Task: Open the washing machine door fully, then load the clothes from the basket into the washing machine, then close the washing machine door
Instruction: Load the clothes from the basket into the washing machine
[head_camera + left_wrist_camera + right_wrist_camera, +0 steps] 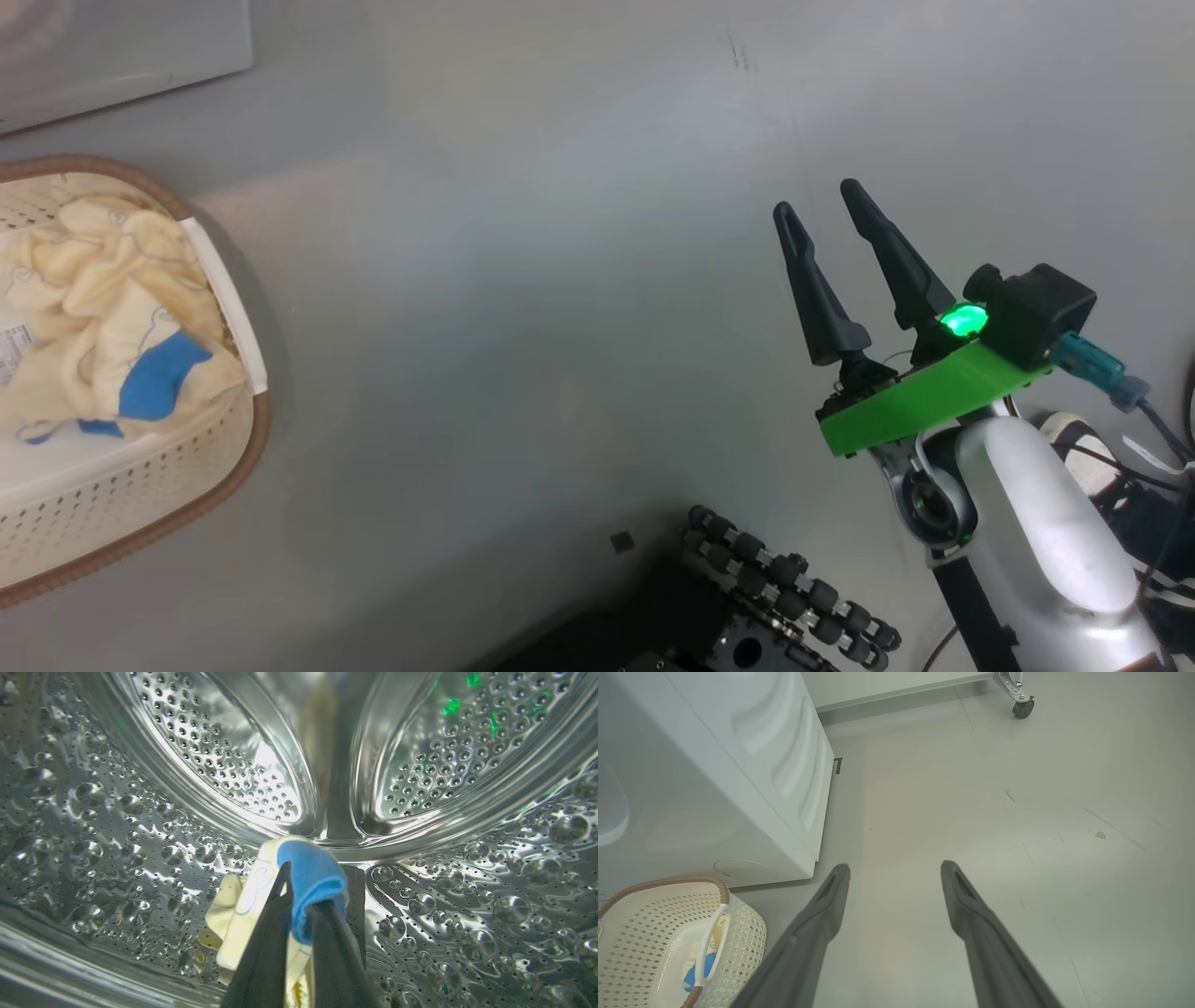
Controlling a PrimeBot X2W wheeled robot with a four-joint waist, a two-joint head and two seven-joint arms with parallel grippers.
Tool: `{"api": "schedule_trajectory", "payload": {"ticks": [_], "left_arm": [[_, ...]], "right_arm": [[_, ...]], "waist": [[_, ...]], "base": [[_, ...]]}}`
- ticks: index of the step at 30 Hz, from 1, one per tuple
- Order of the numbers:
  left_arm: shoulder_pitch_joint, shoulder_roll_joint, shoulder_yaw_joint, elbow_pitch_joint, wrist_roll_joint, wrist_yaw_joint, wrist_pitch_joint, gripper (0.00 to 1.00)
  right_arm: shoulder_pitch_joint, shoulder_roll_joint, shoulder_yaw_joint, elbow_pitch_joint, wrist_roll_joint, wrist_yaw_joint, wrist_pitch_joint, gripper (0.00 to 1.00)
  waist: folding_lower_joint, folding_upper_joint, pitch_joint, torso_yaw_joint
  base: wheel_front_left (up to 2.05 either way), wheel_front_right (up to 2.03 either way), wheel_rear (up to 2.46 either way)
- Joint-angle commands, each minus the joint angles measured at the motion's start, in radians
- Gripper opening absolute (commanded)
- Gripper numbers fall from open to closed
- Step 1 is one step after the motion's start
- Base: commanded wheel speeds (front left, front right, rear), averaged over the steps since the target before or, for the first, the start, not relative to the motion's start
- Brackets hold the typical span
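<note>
**Reaching into the drum with one garment pinched**

Seen from the left wrist, the left jaws are closed tight on a cream-yellow garment (243,914). They grip it at its bright blue cuff (313,877), which folds over the tips of the two dark fingers (261,952). The held piece hangs inside the steel drum (117,835) of the washing machine (752,774), in front of the perforated back wall and just above the dimpled lower curve. Whether the cloth touches the metal cannot be told. Green glints show at the drum's upper right.

Outside, the right jaws stand wide apart and hold nothing. Their fingers (817,289) point out over bare grey floor (560,327), well apart from the basket (140,504). More clothes (103,299) lie crumpled in that basket, cream cloth with a blue cuff on top, beside a white handle (229,308).

From the right wrist, the basket sits on the floor just beside the front corner of the white machine. A caster wheel (1023,707) shows far off near the wall.
</note>
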Motion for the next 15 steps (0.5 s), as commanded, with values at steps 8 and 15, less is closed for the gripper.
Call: {"api": "schedule_trajectory", "payload": {"ticks": [8, 15], "left_arm": [[-0.094, 0.035, -0.034, 0.006, 0.025, 0.002, -0.010, 0.00], [-0.109, 0.029, -0.041, 0.046, 0.016, 0.004, -0.054, 1.00]], "right_arm": [[0.005, -0.005, 0.029, -0.018, 0.026, -0.003, -0.010, 1.00], [-0.007, -0.005, 0.020, -0.030, 0.026, -0.003, -0.010, 1.00]], "waist": [[-0.0001, 0.0000, 0.035, -0.009], [-0.0001, 0.0000, 0.036, -0.007]], "base": [[0.00, 0.00, 0.00], [0.00, 0.00, 0.00]]}}
